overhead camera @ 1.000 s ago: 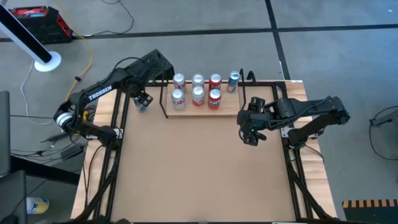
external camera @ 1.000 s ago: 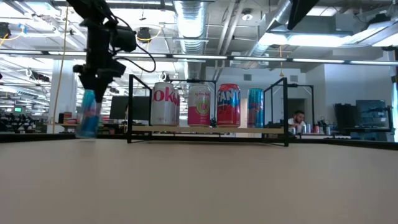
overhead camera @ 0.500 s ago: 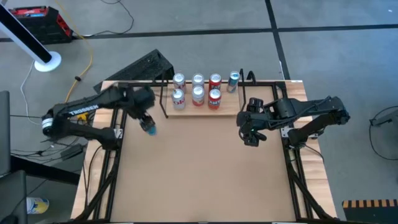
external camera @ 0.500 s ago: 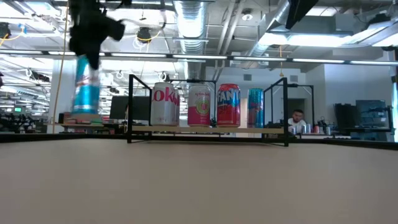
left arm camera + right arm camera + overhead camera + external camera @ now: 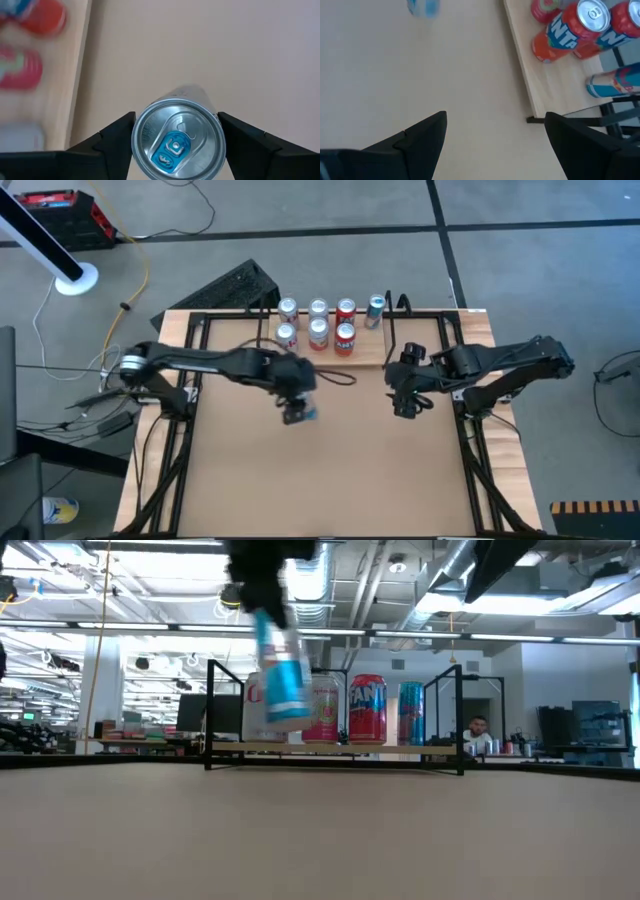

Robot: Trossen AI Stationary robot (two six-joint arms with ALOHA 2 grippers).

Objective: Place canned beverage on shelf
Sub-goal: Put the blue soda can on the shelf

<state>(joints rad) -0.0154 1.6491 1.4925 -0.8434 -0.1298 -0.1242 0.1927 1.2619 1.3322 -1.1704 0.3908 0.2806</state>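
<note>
A blue and silver can (image 5: 280,675) hangs tilted above the middle of the brown tabletop, with my left gripper (image 5: 297,408) shut on it; its silver top with a blue tab (image 5: 177,145) fills the left wrist view. The shelf (image 5: 368,354), a pale wood plank in a black rod frame, stands at the table's far edge with several cans upright on it (image 5: 368,710). My right gripper (image 5: 403,405) hovers open near the shelf's right end, nothing between its fingers (image 5: 420,135). My left gripper pinches the can's side wall just below its top rim (image 5: 142,131) between its two fingers (image 5: 117,132), one on each side. The fingers slant down from the table's left. The can hangs below them, tilted, lifted clear of the table.
Bare brown tabletop (image 5: 330,480) spreads in front of the shelf. Black frame rails (image 5: 180,450) run along the table's left and right edges. A black keyboard-like object (image 5: 235,285) lies behind the far left corner. A person (image 5: 482,730) sits in the room beyond.
My left gripper has swung from the table's far left corner, beside the shelf, toward the table's middle and near side, carrying the blue can. The can has come up off the table and now hangs higher and tipped rather than upright.
</note>
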